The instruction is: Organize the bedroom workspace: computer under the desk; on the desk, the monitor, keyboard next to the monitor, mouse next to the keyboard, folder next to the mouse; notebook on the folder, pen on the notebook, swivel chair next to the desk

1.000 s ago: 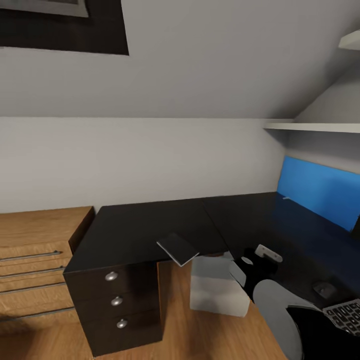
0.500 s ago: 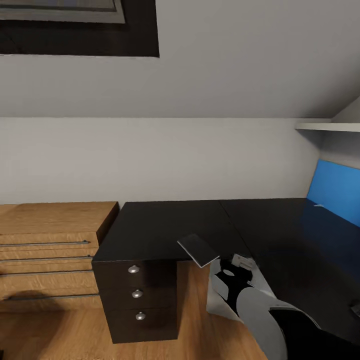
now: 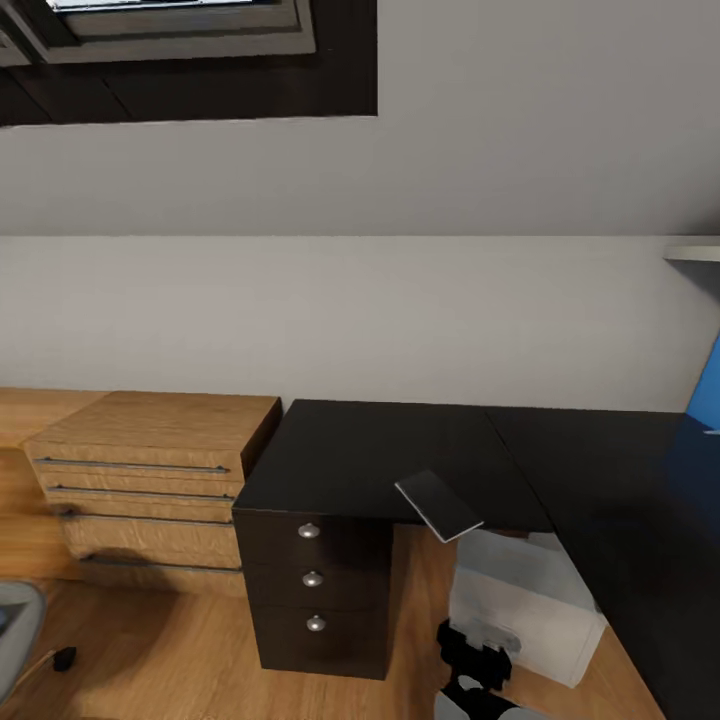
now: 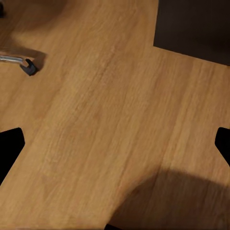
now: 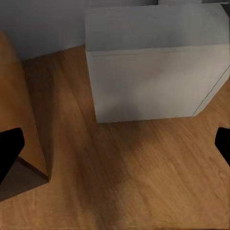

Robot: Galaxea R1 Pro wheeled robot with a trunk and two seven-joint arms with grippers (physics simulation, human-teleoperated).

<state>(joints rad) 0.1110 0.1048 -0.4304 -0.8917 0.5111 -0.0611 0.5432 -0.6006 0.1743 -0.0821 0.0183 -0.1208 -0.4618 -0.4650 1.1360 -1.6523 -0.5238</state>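
Observation:
The black L-shaped desk [image 3: 360,455] stands against the white wall, its drawers [image 3: 312,578] facing me. A small dark-grey notebook [image 3: 438,505] lies at the top's front edge and sticks out over it. Under the desk sits the light-grey computer [image 3: 530,600], which also shows in the right wrist view [image 5: 153,72]. My right gripper [image 5: 115,148] is open over the wood floor in front of the tower. My left gripper [image 4: 115,148] is open above bare floor. A castor of the swivel chair [image 4: 28,66] lies beyond it, and a slice of grey seat [image 3: 12,625] shows at the lower left.
A light-wood drawer chest [image 3: 150,470] adjoins the desk's left end. My right arm [image 3: 475,655] rises at the bottom edge near the tower. The blue back panel [image 3: 708,390] and a shelf [image 3: 695,252] sit at the far right. A window [image 3: 170,25] is set high on the left.
The head camera has swung left: desk, notebook and tower slid right in the picture, keyboard and mouse left it, and the chair castor came in. My right arm sits lower in view.

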